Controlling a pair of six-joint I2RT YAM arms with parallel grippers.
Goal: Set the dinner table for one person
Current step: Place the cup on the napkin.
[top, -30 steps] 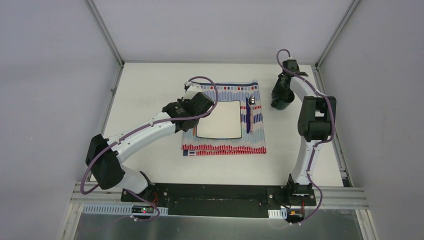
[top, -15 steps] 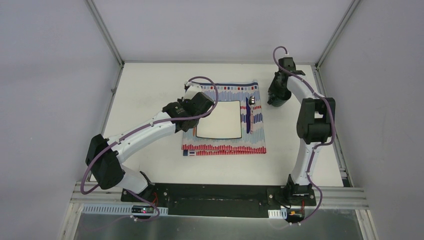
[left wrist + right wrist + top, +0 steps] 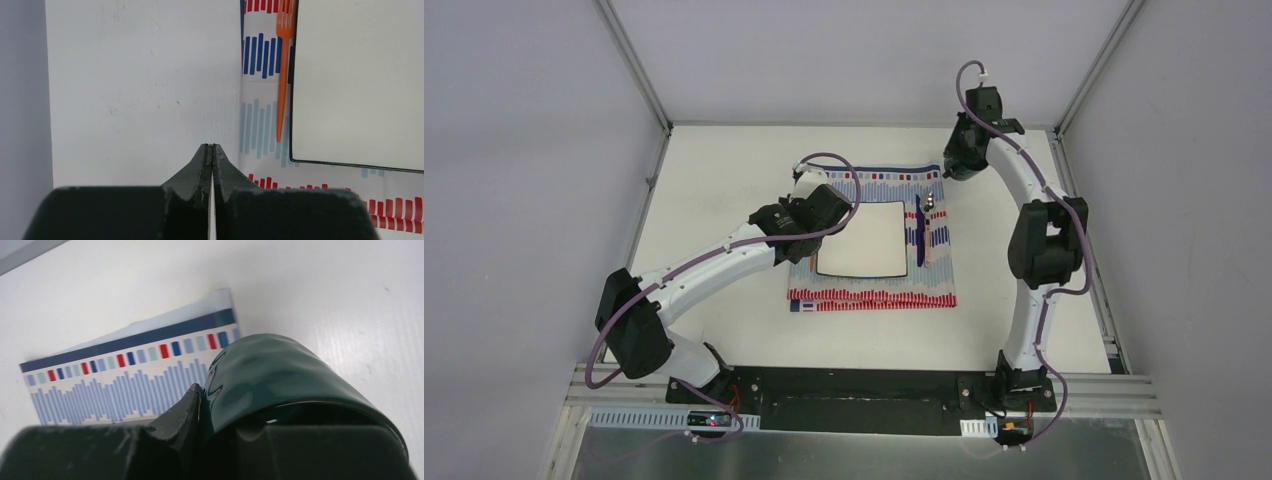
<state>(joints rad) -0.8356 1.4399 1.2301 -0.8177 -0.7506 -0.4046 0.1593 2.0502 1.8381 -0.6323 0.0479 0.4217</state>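
The dinner table [image 3: 714, 180] is a matte white top with grey rails. A striped red-blue-white cloth [image 3: 874, 290] lies on it with a white square plate [image 3: 864, 240] in its middle. An orange fork [image 3: 284, 60] lies on the cloth along the plate's left edge. Blue-handled cutlery [image 3: 920, 232] lies to the right of the plate. My left gripper [image 3: 210, 147] is shut and empty, over the cloth's left edge [image 3: 796, 218]. My right gripper [image 3: 202, 395] is shut on the rim of a dark green cup [image 3: 285, 380], held above the cloth's far right corner [image 3: 957, 160].
Grey aluminium rails [image 3: 646, 190] edge the table on the left, and more run along the right and back. Grey walls close in on three sides. The bare tabletop shows to the left of the cloth [image 3: 140, 90] and past its corner [image 3: 325, 295].
My right gripper has carried the green cup from the table right of the cloth toward the back and left, up to the cloth's far right corner. The left arm has not moved.
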